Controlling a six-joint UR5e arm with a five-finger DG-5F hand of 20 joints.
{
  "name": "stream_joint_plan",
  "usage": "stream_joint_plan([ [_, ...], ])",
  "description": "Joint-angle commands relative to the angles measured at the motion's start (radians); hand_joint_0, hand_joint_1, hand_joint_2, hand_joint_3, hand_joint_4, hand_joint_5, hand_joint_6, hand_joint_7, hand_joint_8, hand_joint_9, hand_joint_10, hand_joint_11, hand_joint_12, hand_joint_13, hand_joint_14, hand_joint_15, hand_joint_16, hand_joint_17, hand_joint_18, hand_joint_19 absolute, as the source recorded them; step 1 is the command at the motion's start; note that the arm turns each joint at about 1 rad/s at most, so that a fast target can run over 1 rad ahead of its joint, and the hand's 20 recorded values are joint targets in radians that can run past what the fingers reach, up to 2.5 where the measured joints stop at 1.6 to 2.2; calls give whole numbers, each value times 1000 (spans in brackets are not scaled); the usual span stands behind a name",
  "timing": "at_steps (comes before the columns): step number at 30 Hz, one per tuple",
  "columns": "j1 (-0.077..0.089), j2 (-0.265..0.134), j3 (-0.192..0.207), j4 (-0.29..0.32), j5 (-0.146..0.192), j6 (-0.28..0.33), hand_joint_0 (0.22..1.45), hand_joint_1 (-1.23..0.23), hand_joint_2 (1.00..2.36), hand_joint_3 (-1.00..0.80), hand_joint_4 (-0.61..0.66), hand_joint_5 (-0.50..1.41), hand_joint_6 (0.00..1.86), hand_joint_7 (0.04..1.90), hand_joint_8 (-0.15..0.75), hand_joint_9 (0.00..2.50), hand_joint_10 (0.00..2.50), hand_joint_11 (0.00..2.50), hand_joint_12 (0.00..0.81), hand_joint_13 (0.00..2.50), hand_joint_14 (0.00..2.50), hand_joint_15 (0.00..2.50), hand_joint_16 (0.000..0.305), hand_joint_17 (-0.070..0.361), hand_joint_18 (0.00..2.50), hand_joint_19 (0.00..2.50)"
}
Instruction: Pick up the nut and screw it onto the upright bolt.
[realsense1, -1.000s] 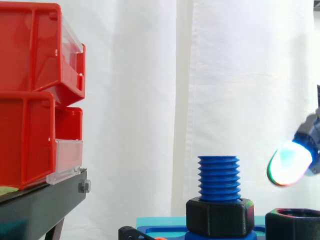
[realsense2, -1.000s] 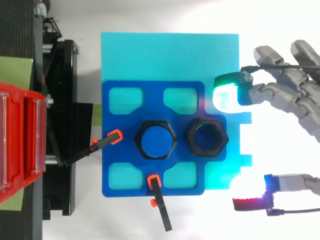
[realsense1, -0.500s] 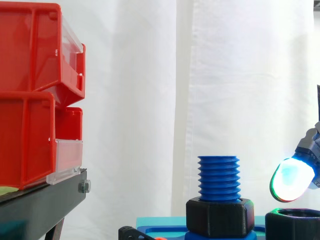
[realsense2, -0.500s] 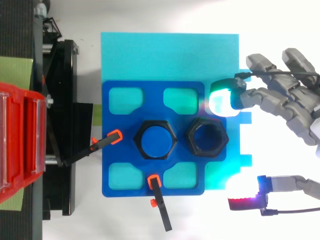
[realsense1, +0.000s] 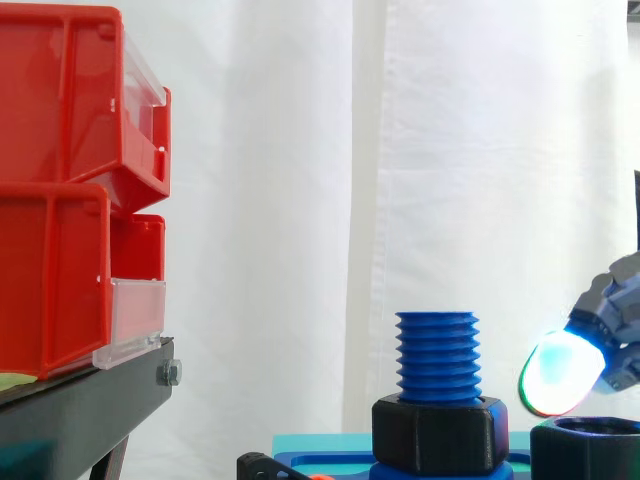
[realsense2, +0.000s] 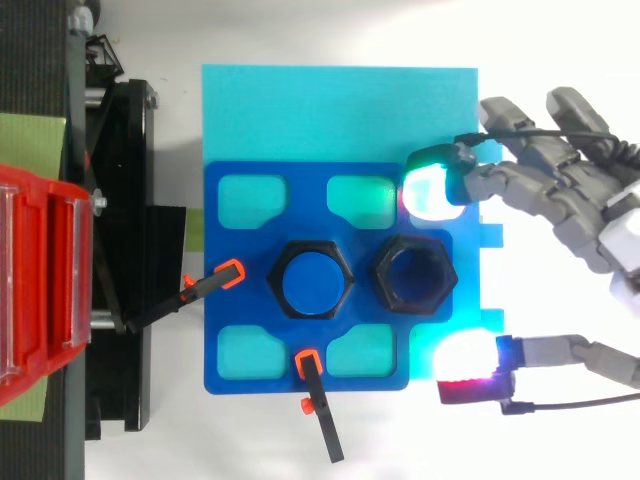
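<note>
A loose black hex nut (realsense2: 414, 276) lies on the dark blue fixture (realsense2: 240, 290), just right of the upright blue threaded bolt (realsense1: 437, 358). Another black nut (realsense1: 440, 434) sits round the foot of that bolt. My hand (realsense2: 560, 195) reaches in from the right, open, with its fingers spread. One glowing fingertip (realsense2: 432, 190) hovers just behind the loose nut, the glowing thumb tip (realsense2: 468, 360) just in front of it; neither touches the nut. In the side view a glowing fingertip (realsense1: 560, 370) hangs a little above the loose nut's rim (realsense1: 585, 445).
The fixture rests on a light blue base plate (realsense2: 340, 110). Two black clamps with orange tips (realsense2: 228, 273) (realsense2: 310, 365) stick out at its left and front. Red bins (realsense1: 70, 190) on a black stand (realsense1: 80, 410) stand to the left.
My hand has moved left and down toward the loose nut, so its fingertip and thumb tip now flank the nut more closely. The nuts and bolt have not moved.
</note>
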Motion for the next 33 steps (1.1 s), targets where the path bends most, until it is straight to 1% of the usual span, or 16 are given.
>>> stream_joint_plan([
  [1, -3, -24, 0, 41, -9, -2, 392, -805, 1000, -500, 199, -298, 502, 694, 285, 0, 0, 0, 400, 0, 0, 0, 55, 125, 0, 0],
  [2, -3, -26, 0, 59, -12, -2, 391, -805, 1000, -500, 199, -298, 502, 692, 285, 0, 0, 0, 400, 0, 0, 0, 55, 125, 0, 0],
  [4, -3, -26, 0, 71, -18, -3, 391, -804, 1000, -500, 201, -297, 502, 695, 287, 1, 0, 0, 399, 0, 0, 0, 55, 124, 0, 0],
  [5, -3, -26, 0, 71, -19, -3, 389, -833, 1000, -500, 211, -291, 501, 679, 295, 42, 0, 0, 404, 20, 0, 0, 56, 125, 0, 0],
  [6, -3, -26, 0, 73, -23, -3, 390, -836, 1000, -500, 211, -291, 501, 682, 294, 41, 0, 0, 403, 21, 0, 0, 56, 125, 0, 0],
  [7, -4, -26, 0, 73, -26, -3, 394, -808, 1000, -500, 200, -297, 502, 698, 285, 2, 0, 0, 397, 0, 0, 0, 55, 124, 0, 0],
  [10, -7, -26, 0, 74, -27, -3, 424, -829, 1000, -500, 198, -297, 502, 704, 278, 20, 0, 0, 382, 0, 0, 0, 53, 118, 0, 0],
  [11, -7, -26, 0, 76, -27, -3, 435, -861, 1000, -500, 209, -290, 502, 694, 282, 64, 0, 0, 383, 37, 0, 0, 52, 117, 0, 0],
  [14, -10, -26, 0, 76, -30, -3, 482, -885, 1000, -500, 212, -285, 502, 720, 274, 97, 0, 0, 365, 58, 0, 0, 48, 107, 0, 0],
  [18, -15, -26, 0, 71, -50, -5, 508, -900, 1000, -500, 221, -279, 502, 763, 270, 117, 0, 0, 355, 75, 0, 0, 45, 102, 0, 0],
  [20, -17, -26, 0, 70, -53, -5, 513, -900, 1000, -500, 226, -277, 502, 778, 268, 120, 0, 0, 353, 77, 0, 0, 45, 101, 0, 0],
  [21, -17, -27, 0, 70, -53, -5, 514, -933, 1000, -500, 236, -270, 502, 763, 278, 166, 0, 0, 358, 122, 0, 0, 45, 102, 0, 0],
  [24, -20, -26, 0, 68, -59, -5, 519, -934, 1000, -500, 236, -270, 502, 767, 276, 169, 0, 0, 357, 124, 0, 0, 45, 101, 0, 0],
  [28, -26, -27, 0, 50, -69, -3, 519, -932, 1000, -500, 237, -269, 502, 771, 276, 169, 0, 0, 356, 126, 0, 0, 45, 101, 0, 0],
  [31, -35, -27, 0, 45, -90, -3, 516, -929, 1000, -500, 237, -267, 502, 779, 277, 171, 0, 0, 357, 128, 0, 0, 45, 101, 0, 0],
  [33, -40, -27, -2, 33, -116, -5, 514, -926, 1000, -500, 241, -265, 502, 792, 279, 172, 0, 0, 358, 131, 0, 0, 45, 101, 0, 0],
])
